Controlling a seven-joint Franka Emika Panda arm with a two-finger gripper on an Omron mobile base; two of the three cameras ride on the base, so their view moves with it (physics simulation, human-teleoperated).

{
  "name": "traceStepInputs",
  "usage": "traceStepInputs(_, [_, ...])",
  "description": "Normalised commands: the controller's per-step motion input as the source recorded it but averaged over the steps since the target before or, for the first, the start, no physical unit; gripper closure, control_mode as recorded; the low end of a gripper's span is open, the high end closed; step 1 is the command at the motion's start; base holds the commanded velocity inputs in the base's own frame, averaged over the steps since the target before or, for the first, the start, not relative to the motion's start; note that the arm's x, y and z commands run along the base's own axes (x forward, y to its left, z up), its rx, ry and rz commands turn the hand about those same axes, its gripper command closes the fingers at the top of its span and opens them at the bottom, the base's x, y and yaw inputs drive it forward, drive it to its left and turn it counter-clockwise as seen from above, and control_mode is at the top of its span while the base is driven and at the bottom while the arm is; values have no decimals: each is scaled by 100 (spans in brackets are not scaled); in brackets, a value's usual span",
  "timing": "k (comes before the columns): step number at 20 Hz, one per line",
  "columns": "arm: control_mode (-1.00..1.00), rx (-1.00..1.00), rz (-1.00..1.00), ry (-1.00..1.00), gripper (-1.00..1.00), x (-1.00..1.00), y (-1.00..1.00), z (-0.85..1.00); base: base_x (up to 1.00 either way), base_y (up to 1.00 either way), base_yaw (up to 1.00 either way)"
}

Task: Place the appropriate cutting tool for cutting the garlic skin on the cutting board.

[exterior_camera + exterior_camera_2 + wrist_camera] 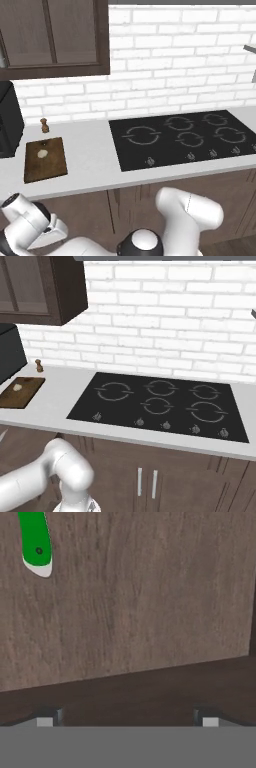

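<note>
- Looking along the hand, the gripper [127,722] shows its two finger tips [46,722] far apart at the bottom of the hand view, jaws spread wide with nothing between them.
- Ahead of the gripper lies a flat grey-brown wooden surface [145,597], with a darker wooden band [150,689] running between it and the finger tips.
- Up and to the left of the gripper in the hand view, well away from the finger tips, lies the cutting tool [35,542]: its bright green handle with a small dark rivet and a white end is what shows, the rest being cut off by the top edge; nothing touches it.
- In the base views, the arm bends low in front of the white counter [90,165], its links below the counter edge.
- On the counter lies the cutting board [45,160], dark brown and flat, left of the black cooktop [185,137].
- The garlic [43,153] sits on the cutting board, a small pale lump in its middle.
- Behind the board, by the white brick wall, stands a small brown pepper mill [44,125].
- A black appliance [9,120] stands at the counter's far left, just beside the board.
</note>
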Motion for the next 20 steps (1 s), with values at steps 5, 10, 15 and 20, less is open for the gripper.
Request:
traceStepInputs(5, [-100, 0, 0, 0, -100, -57, 0, -1, 0, 0, 0])
traceStepInputs(10, [-100, 0, 0, 0, -100, -45, 0, 0, 0, 0, 0])
traceStepInputs(15, [-100, 0, 0, 0, -100, 57, -13, 10, 0, 0, 0])
traceStepInputs(20, [-100, 0, 0, 0, -100, 83, -20, 16, 0, 0, 0])
